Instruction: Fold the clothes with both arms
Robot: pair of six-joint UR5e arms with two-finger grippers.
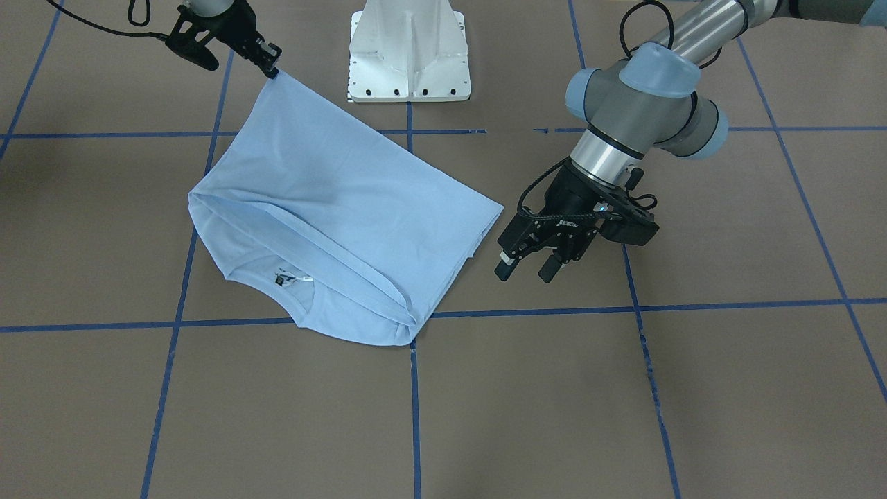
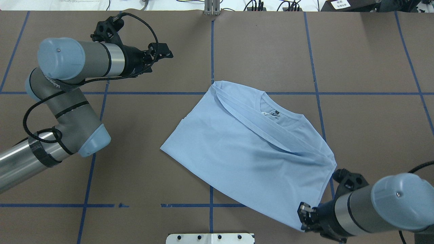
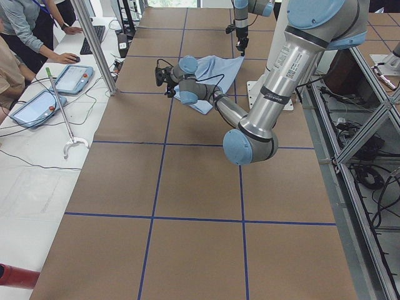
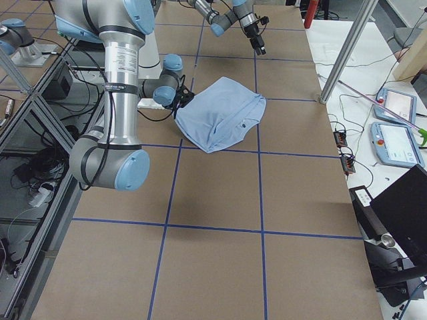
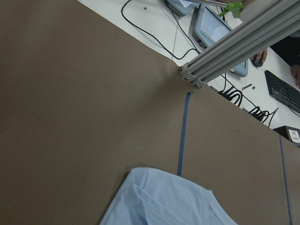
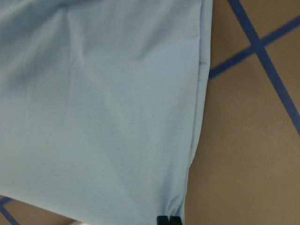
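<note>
Light blue T-shirt (image 2: 251, 149) fabric lies partly folded on the brown table (image 2: 271, 44). It sits mid-way between the robot's edge and the operators' edge, shifted toward the end on the robot's right. A folded band runs slantwise across it. The round collar (image 2: 274, 113), with its dark label and white tag, points at the operators' edge.

The right gripper (image 2: 305, 217) is clenched on one corner of the shirt close to the robot-side edge, just beside the white pedestal (image 1: 409, 52). The cloth draws to a point at that grip. In the right wrist view the black fingertips (image 6: 162, 220) sit at the fabric's edge.

The left gripper (image 1: 525, 270) is released, its two fingers spread and holding nothing. It hangs over bare table on the robot's left side of the shirt, apart from the cloth. Blue tape lines (image 2: 315, 67) divide the table into squares.
</note>
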